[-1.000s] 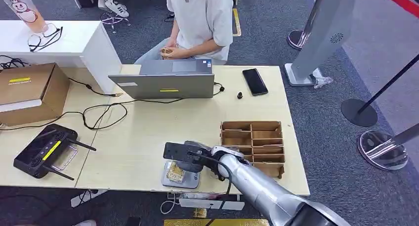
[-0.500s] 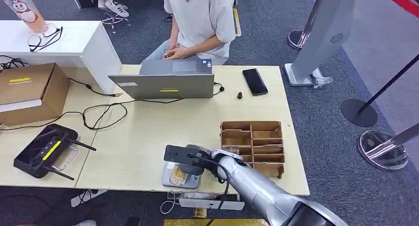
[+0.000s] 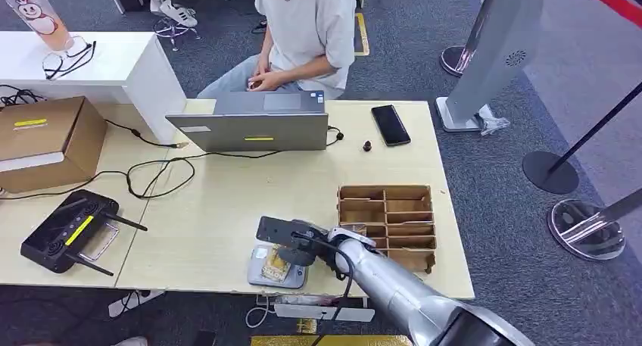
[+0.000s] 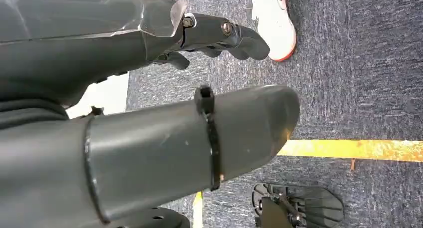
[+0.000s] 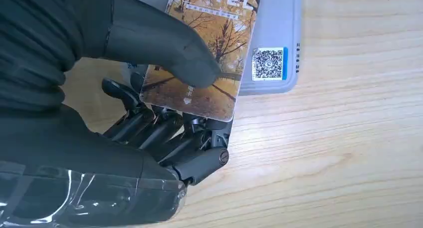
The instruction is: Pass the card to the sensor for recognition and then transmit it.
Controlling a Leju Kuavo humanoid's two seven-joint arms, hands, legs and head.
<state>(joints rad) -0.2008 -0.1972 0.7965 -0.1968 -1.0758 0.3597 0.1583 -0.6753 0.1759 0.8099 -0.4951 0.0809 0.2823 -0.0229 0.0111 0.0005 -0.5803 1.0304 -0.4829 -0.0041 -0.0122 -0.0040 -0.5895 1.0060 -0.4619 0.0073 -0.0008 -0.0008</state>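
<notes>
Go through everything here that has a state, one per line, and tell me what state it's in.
Hotel card: held over the sensor.
Right hand: pinching the card between thumb and fingers.
Left hand: hanging over the carpet, holding nothing.
Card sensor: flat near the table's front edge.
Laptop: open, facing the seated person.
Phone: screen dark.
Wooden organizer: something card-like in one compartment, the others look empty.

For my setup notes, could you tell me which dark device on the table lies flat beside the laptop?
The black phone, right of the laptop; the antenna controller sits far left.

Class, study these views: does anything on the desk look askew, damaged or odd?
Nothing stands out. The right hand holds the card over the grey sensor; the wooden organiser sits square on the table.
</notes>
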